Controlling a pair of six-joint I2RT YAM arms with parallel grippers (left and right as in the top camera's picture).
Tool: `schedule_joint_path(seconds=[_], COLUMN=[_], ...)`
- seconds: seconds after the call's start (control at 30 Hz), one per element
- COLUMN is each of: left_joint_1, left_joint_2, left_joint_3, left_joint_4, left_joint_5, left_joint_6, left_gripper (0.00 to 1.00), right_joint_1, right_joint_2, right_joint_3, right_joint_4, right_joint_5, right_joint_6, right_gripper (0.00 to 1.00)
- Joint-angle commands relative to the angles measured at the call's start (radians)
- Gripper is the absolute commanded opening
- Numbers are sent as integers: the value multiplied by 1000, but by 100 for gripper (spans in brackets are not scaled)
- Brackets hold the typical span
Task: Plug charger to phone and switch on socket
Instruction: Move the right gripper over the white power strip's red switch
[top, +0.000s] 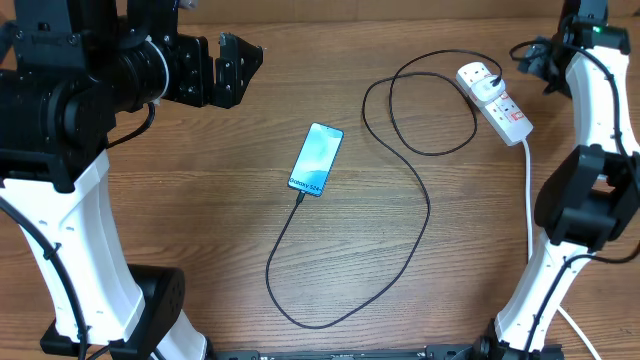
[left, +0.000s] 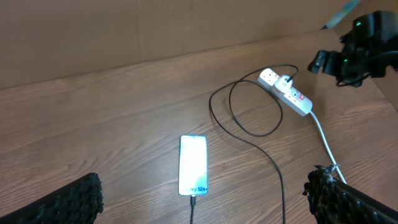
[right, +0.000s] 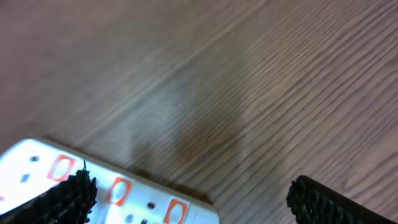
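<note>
The phone (top: 316, 159) lies screen-up mid-table, also in the left wrist view (left: 193, 165). The charger's black cable (top: 420, 230) meets the phone's bottom edge, loops toward the front, then curls back to a plug seated in the white socket (top: 497, 100). In the left wrist view the socket (left: 287, 92) lies far right. My left gripper (top: 235, 65) is open and empty, high above the table's back left (left: 202, 202). My right gripper (top: 532, 58) is open and empty, above the table to the right of the socket. The socket's red-marked switches (right: 118, 191) show between its fingers.
The socket's thick white cord (top: 528, 200) runs toward the front along the right arm's base. The cable makes a wide loop (top: 430, 100) beside the socket. A brown wall (left: 155, 31) backs the table.
</note>
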Motion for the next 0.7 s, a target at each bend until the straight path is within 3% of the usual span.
schedule_joint_path(seconds=[0.0, 0.27, 0.67], left_joint_1=[-9, -9, -9], left_joint_2=[11, 11, 11], left_joint_3=[0, 0, 0], left_joint_4=[-2, -2, -2], left_joint_5=[-7, -7, -7], left_joint_6=[-10, -10, -10], left_gripper=[100, 100, 100], right_joint_1=[3, 3, -10], right_joint_2=[39, 78, 79], right_joint_3=[11, -19, -88], right_joint_4=[9, 15, 49], right_joint_5=[9, -99, -113], right_joint_6=[-17, -16, -14], right_gripper=[100, 100, 100])
